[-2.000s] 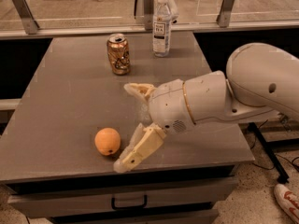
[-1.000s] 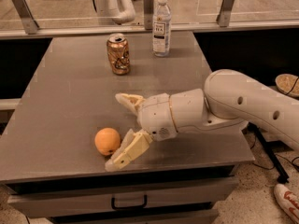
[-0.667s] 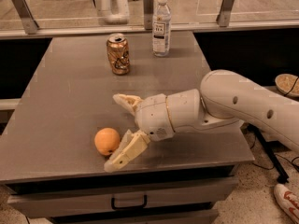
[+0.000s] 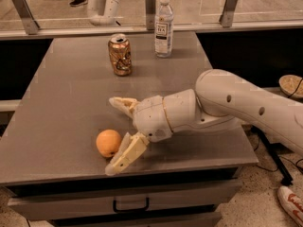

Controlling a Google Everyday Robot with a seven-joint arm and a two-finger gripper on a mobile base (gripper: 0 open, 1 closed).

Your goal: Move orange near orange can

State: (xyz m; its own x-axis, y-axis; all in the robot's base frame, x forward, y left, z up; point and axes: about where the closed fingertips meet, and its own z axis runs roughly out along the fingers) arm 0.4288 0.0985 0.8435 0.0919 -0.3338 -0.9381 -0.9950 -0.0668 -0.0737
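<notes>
The orange (image 4: 108,143) lies on the grey table (image 4: 71,98) near its front edge, left of centre. The orange can (image 4: 120,55) stands upright at the back of the table, far from the orange. My gripper (image 4: 114,135) is low over the table just right of the orange, open, with one finger (image 4: 124,105) behind the fruit and the other finger (image 4: 127,153) in front of it. The orange sits at the mouth of the open fingers, touching or almost touching the front one. The white arm (image 4: 222,103) reaches in from the right.
A clear plastic water bottle (image 4: 164,26) stands right of the can at the table's back. A drawer with a handle (image 4: 130,205) is under the front edge. A rail with posts (image 4: 151,4) runs behind the table. A shoe (image 4: 293,205) is on the floor, right.
My gripper has moved left toward the orange, so the open fingers now reach around its right side. The orange, can and bottle have not moved.
</notes>
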